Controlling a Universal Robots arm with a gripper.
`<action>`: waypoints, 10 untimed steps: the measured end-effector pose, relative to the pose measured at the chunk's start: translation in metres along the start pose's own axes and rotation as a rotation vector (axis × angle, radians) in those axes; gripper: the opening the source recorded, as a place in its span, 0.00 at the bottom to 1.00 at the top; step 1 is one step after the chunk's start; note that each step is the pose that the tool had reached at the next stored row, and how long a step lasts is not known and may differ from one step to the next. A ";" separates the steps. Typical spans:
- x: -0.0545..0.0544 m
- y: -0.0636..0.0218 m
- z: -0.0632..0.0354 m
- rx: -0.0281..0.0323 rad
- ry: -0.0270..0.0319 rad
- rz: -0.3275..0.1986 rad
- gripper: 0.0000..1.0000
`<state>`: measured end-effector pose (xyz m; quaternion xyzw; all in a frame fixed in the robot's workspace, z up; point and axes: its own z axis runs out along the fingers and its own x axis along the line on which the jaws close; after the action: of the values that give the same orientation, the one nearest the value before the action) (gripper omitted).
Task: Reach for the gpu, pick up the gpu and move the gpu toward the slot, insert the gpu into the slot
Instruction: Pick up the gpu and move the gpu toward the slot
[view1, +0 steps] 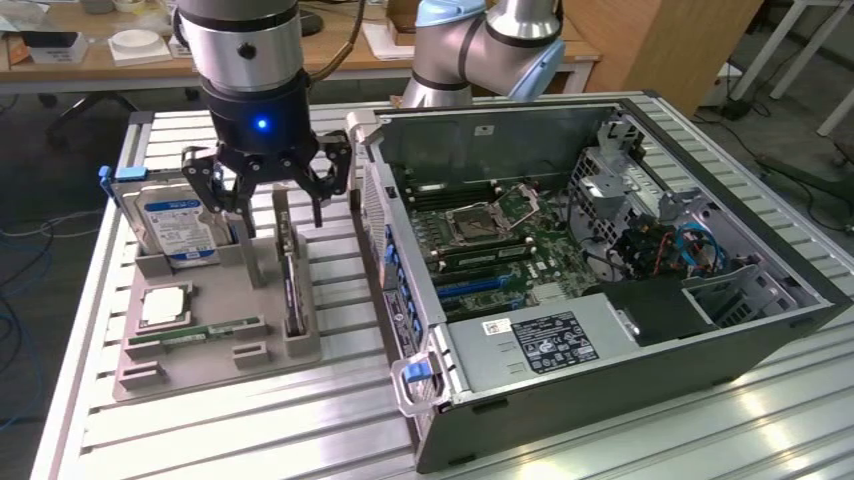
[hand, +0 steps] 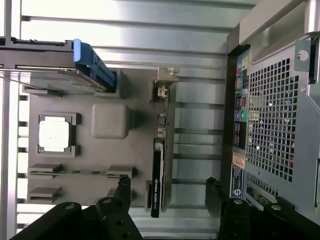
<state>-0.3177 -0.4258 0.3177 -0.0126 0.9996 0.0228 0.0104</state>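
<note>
While the gripper is hovering with fingers spread wide and empty at the upper left of the exterior view, the gpu is standing on edge in the grey holder just below, its long axis seemingly running between the fingers.

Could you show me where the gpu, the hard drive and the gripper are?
gpu (view1: 291, 290): exterior view, on the card's dark upper edge.
hard drive (view1: 175, 224): exterior view, on its blue label.
gripper (view1: 282, 226): exterior view, midway between its open fingertips.
</note>
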 end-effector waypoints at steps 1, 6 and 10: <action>0.000 -0.0001 0.0014 0.0000 0.0000 0.000 0.71; 0.001 -0.0005 0.0074 -0.0007 0.0000 0.000 0.71; 0.001 -0.0007 0.0137 -0.0007 0.0000 0.000 0.71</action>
<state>-0.3188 -0.4260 0.3040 -0.0126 0.9996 0.0232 0.0104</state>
